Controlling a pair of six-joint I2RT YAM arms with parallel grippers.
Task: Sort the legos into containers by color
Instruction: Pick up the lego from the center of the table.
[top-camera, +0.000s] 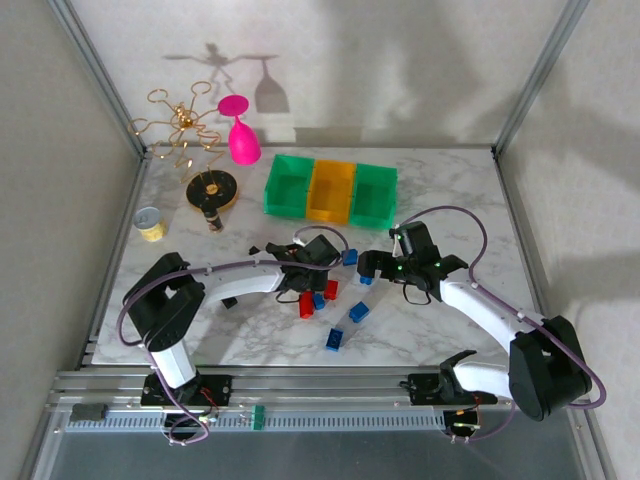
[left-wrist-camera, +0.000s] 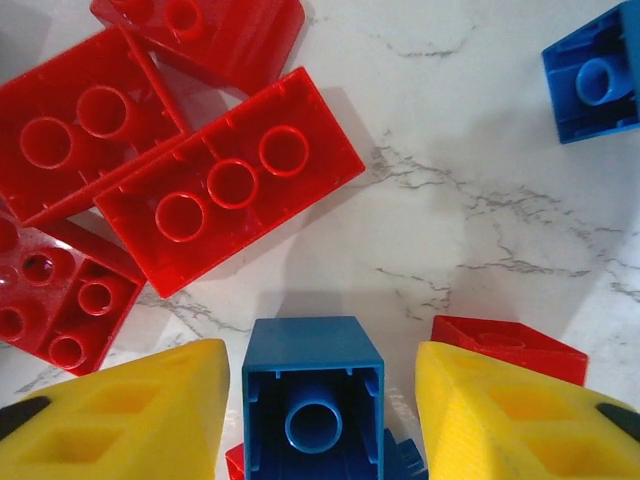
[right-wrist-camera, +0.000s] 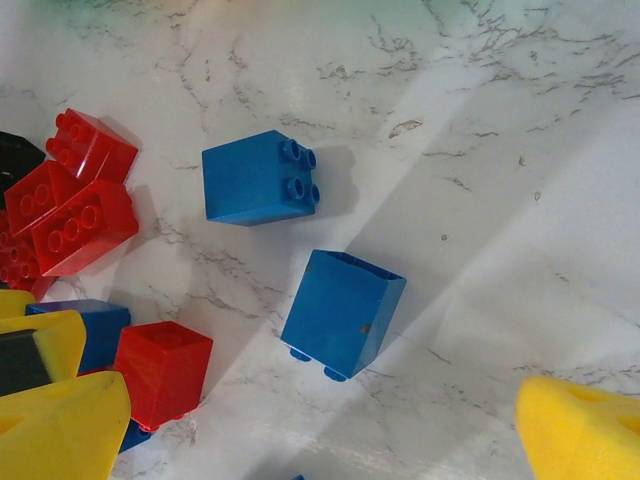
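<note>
In the left wrist view, at the bottom centre of the frame, a blue brick (left-wrist-camera: 313, 400) lies tipped on its side, hollow underside towards the camera, between the left jaws. They stand partly open. The yellow pads (left-wrist-camera: 110, 410) flank the brick just beside its walls with a thin gap on each side, so nothing is gripped yet.

We judge the step in hand to be the pick of this brick. To do it well we should close evenly onto the two flat walls and keep the brick centred, so that neither pad nudges it first and turns it. A red brick (left-wrist-camera: 505, 345) sits just beside the right-hand pad, and a red cluster (left-wrist-camera: 200, 170) fills the upper left. A straight lift should spare both.

In the right wrist view the right jaws are wide open and hold nothing. Their pads (right-wrist-camera: 60, 420) sit at the lower corners of the frame above the marble surface (right-wrist-camera: 520, 150), with two loose blue bricks (right-wrist-camera: 343, 312) mid-frame.

In the top view the scattered bricks (top-camera: 318, 300) lie at the centre, between the arms. Farther off, at upper centre, three bins (top-camera: 331, 212) stand side by side: green, orange, green. They are well apart from the bricks, so the carry calls for a firm hold. We cannot tell what the bins hold.
</note>
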